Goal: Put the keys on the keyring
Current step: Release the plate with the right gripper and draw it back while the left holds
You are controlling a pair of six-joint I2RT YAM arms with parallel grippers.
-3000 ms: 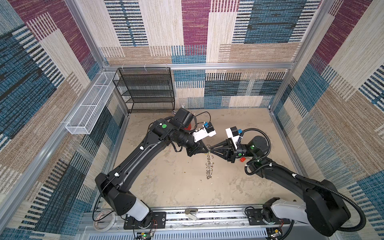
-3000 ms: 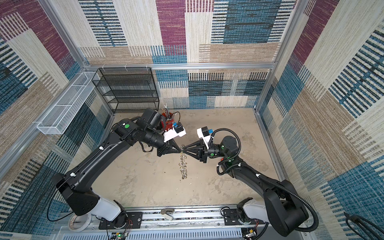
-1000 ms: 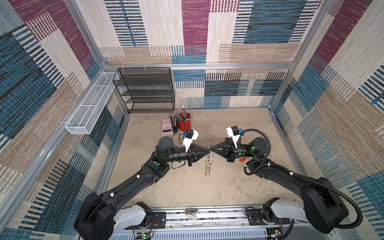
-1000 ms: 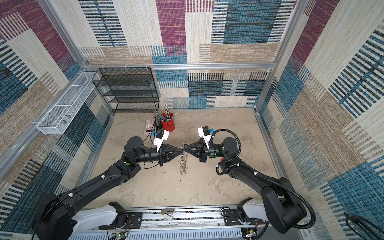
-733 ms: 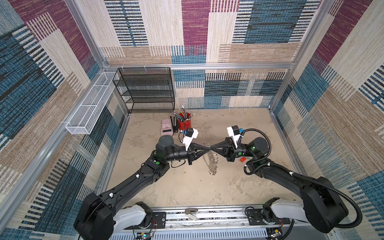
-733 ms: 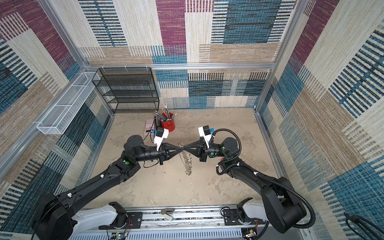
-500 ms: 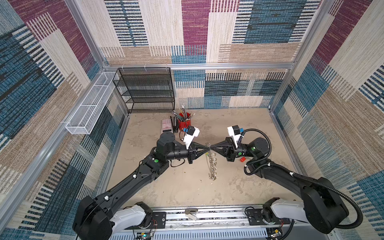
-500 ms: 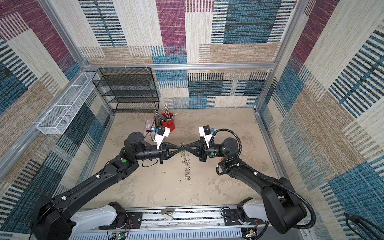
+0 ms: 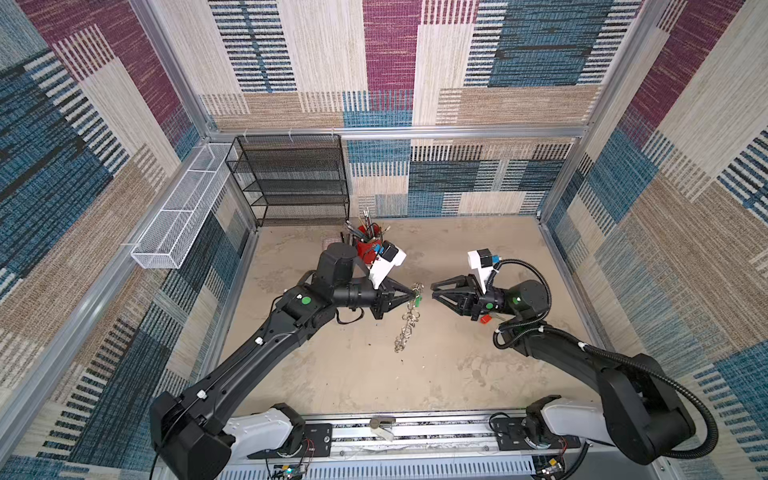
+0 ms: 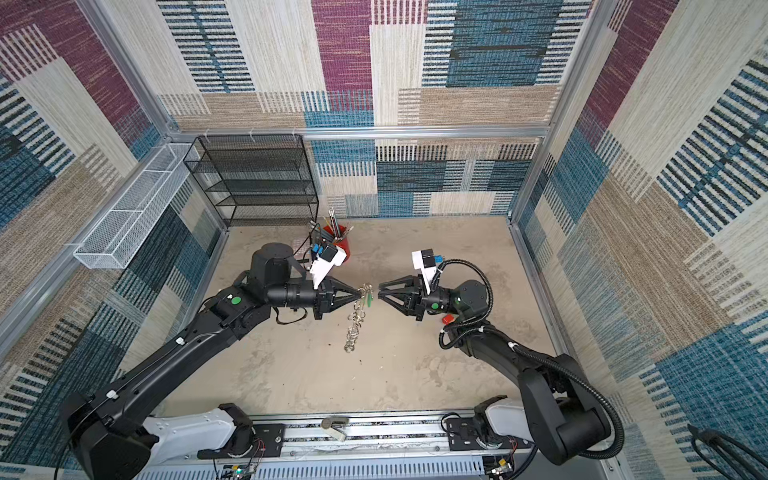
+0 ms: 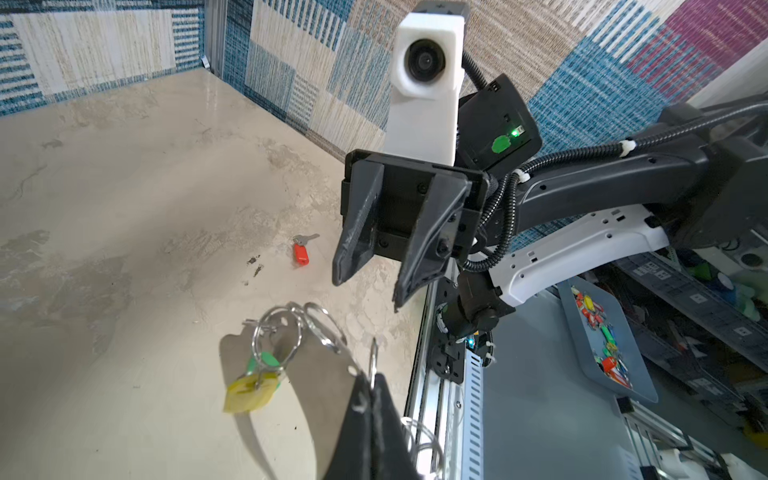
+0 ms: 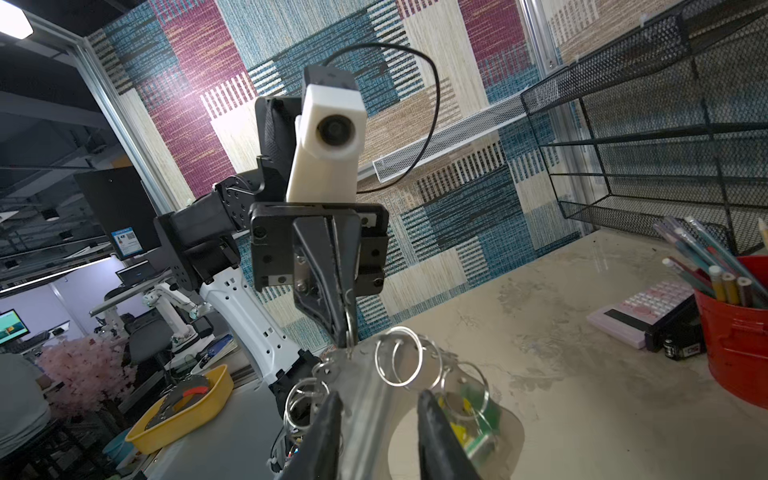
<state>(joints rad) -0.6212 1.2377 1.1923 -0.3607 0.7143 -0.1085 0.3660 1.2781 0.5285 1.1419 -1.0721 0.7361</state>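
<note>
1. L gripper [image 9: 414, 293]: jaws together, clamped on one end of the keyring [image 9: 409, 321]. In the R wrist view we see the tips pinch a split ring at the band's edge. The keyring hangs down from that grip over mid table [image 9: 374, 374]. We cannot tell whether its lower end touches the surface.
2. R gripper [image 9: 432, 290]: jaws apart, nothing btwn them. It faces the L gripper tip to tip. In both top views it is just beside the keyring's held end, not touching it.
3. Keys: yellow key tag [image 11: 248, 392] and green key tag [image 11: 264, 362] hang on split rings near the held end. Red-tagged key [image 11: 300, 252] lies flat on the table by the R gripper's base, well apart from the keyring.
4. Red pen cup [image 9: 367, 248] stands behind the L gripper.
</note>
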